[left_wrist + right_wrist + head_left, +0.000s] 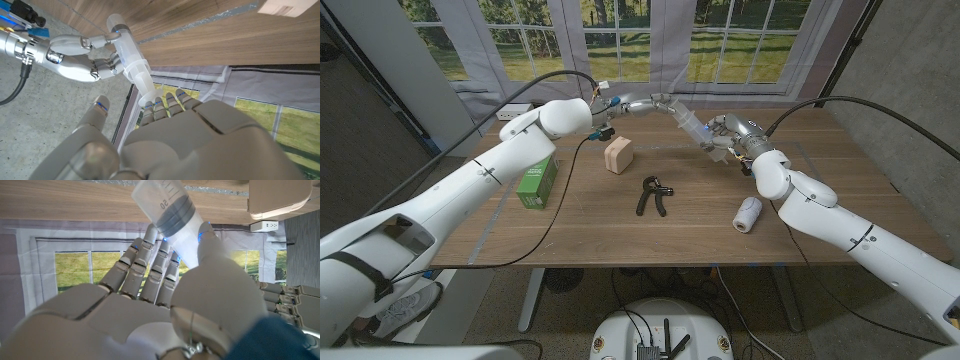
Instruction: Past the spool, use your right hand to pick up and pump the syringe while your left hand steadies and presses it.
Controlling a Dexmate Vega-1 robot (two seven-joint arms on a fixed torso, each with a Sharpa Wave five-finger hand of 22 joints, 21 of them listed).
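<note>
While the right hand [725,135] grips it, the syringe [688,123] meets the left hand [655,102].

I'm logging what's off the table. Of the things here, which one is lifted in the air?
The syringe, held up between the right hand and left hand. The spool, green box and hand gripper lie on the table.

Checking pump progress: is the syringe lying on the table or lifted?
Lifted. The syringe hangs tilted above the table, gripped by the right hand; the left hand touches its end.
</note>
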